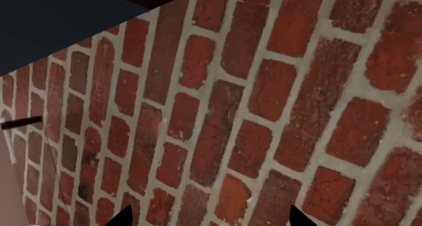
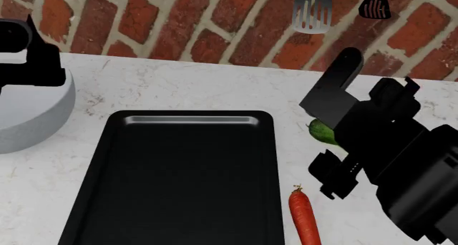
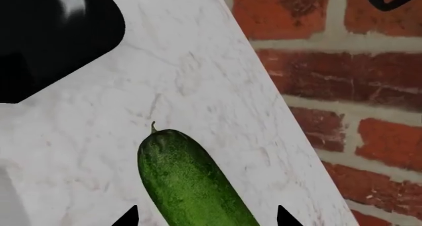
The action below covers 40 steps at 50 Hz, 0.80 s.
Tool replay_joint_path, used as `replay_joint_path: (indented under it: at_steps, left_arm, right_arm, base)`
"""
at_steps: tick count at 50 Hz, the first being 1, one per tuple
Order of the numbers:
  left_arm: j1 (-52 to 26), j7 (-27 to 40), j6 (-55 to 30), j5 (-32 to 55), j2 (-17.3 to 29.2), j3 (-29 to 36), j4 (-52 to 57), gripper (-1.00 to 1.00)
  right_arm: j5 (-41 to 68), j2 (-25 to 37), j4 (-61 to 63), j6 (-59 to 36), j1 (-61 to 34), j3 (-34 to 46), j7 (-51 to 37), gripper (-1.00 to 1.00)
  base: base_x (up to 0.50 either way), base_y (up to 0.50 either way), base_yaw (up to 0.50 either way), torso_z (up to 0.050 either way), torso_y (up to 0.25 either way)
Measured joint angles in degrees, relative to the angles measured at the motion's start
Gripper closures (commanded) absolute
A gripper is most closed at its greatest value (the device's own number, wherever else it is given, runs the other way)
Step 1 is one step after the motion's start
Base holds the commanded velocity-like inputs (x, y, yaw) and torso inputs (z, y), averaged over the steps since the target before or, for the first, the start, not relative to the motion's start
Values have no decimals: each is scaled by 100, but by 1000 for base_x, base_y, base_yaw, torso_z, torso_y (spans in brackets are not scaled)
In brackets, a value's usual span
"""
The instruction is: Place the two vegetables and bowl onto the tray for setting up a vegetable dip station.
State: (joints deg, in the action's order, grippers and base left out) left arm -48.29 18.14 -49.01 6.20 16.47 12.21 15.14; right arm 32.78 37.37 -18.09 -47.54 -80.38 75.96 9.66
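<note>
The black tray [image 2: 186, 180] lies in the middle of the white marble counter. The pale grey bowl [image 2: 32, 119] stands left of it, partly hidden by my left arm. My left gripper [image 1: 207, 218] is open and empty, its tips facing the brick wall. The green cucumber [image 3: 191, 181] lies on the counter right of the tray. My right gripper [image 3: 205, 217] is open, with one fingertip on each side of the cucumber. In the head view only the cucumber's end [image 2: 322, 131] shows behind my right arm [image 2: 390, 143]. The orange carrot [image 2: 304, 215] lies right of the tray's near end.
A red brick wall [image 2: 214, 25] runs behind the counter. A metal spatula [image 2: 312, 12] and a dark utensil [image 2: 374, 4] hang on it. A corner of the tray [image 3: 59, 33] shows in the right wrist view.
</note>
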Motion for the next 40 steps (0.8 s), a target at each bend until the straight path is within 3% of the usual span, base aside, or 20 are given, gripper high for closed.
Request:
replay_joint_path:
  at_steps: [12,13,25,40]
  left_arm:
    - [-29,13,-50,1,19,45,37,-100]
    - [-30,15,-53,2,21,44,41,-100]
    - [-23,37,-88,31,38,20,133,-100]
    - [3,26,-380,225,71,-240,649,-100]
  right_arm:
    - [-184,-256,-543,252,-10,57,110,-100]
    - [-199,-281,-587,262,-18,66,130,100]
    - [-386,-465,-749,75,-94,218,189,100]
    - [415,91,1008,-1836,-960,-46,175,100]
  base:
    - [0,0,0,0,0]
    - [11,1,0,0,0]
    - [0,0,-1,0,0]
    - [0,0,0,0,0]
